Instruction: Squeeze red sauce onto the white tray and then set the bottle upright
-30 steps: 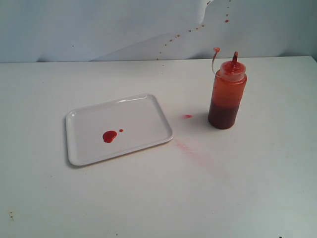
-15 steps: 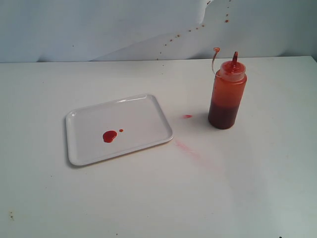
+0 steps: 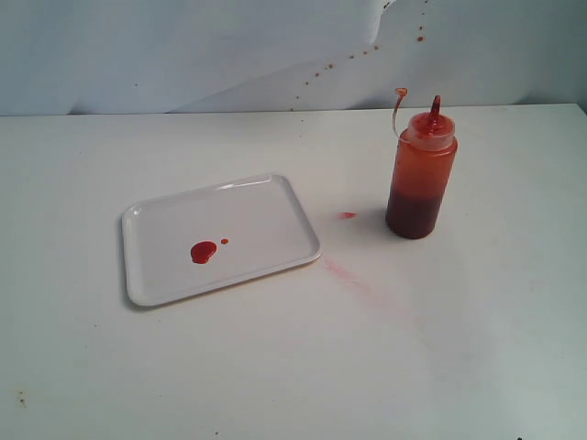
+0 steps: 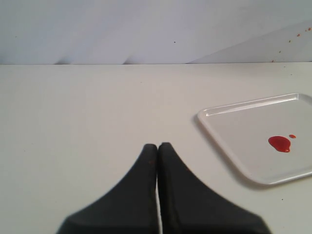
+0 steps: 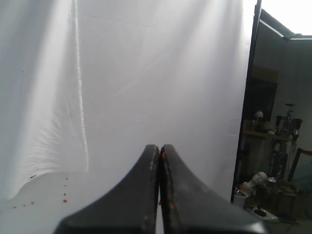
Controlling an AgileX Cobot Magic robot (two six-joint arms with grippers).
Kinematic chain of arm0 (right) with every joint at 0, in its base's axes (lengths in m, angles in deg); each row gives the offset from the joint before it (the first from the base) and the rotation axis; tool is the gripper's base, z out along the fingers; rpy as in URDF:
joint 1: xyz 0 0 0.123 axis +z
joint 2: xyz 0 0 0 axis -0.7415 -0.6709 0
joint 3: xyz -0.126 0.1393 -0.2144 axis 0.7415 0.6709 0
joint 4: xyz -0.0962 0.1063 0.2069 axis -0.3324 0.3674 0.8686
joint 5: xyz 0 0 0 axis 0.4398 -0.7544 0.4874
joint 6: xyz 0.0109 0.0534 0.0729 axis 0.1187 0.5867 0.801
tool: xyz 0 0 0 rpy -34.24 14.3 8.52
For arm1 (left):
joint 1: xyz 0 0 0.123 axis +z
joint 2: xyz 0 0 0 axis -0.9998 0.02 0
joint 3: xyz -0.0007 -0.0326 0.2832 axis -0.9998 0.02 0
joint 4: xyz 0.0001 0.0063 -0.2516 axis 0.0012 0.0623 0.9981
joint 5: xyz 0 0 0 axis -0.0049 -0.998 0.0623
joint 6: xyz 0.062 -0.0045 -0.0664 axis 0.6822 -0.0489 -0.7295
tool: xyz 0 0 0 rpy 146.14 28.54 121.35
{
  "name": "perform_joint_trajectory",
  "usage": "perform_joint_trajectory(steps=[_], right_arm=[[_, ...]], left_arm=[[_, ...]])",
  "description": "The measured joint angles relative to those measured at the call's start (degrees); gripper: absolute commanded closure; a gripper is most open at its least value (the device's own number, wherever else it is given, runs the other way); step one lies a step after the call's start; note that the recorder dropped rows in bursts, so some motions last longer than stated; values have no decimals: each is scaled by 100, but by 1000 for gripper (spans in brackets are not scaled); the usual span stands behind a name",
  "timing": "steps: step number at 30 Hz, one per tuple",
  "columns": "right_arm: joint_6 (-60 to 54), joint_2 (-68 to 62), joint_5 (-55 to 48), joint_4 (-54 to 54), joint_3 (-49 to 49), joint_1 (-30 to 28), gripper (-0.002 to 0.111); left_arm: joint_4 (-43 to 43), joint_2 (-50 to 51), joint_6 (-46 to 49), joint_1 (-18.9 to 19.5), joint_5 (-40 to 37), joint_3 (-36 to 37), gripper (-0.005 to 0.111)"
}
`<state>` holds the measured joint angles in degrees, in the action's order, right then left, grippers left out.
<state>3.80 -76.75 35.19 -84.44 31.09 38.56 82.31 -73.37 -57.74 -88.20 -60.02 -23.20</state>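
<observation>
The white tray (image 3: 220,238) lies flat left of centre on the table, with a glossy blob of red sauce (image 3: 203,251) and a tiny droplet beside it. The left wrist view shows the same tray (image 4: 243,131) and red sauce (image 4: 279,143). The bottle (image 3: 421,174) stands upright to the right of the tray, dark sauce low inside, red nozzle up, cap strap curling off its neck. Neither arm appears in the exterior view. My left gripper (image 4: 157,145) is shut and empty, over bare table away from the tray. My right gripper (image 5: 160,146) is shut and empty, facing the white backdrop.
A small red speck (image 3: 347,215) and a faint pink smear (image 3: 353,280) stain the table between tray and bottle. Sauce splatters dot the white backdrop (image 3: 358,55). Beyond the backdrop's edge, the right wrist view shows lab clutter (image 5: 273,190).
</observation>
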Motion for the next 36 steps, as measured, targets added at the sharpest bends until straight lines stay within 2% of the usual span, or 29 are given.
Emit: perform_joint_trajectory(steps=[2, 9, 17, 29, 36], right_arm=[[456, 0, -11, -323, 0, 0, 108], [597, 0, -416, -444, 0, 0, 108], [597, 0, -664, 191, 212, 0, 108], [621, 0, -542, 906, 1141, 0, 108], [631, 28, -542, 964, 1733, 0, 108]], left_arm=[[0, 0, 0, 0, 0, 0, 107], [0, 0, 0, 0, 0, 0, 107], [0, 0, 0, 0, 0, 0, 107], [0, 0, 0, 0, 0, 0, 107], [0, 0, 0, 0, 0, 0, 107]])
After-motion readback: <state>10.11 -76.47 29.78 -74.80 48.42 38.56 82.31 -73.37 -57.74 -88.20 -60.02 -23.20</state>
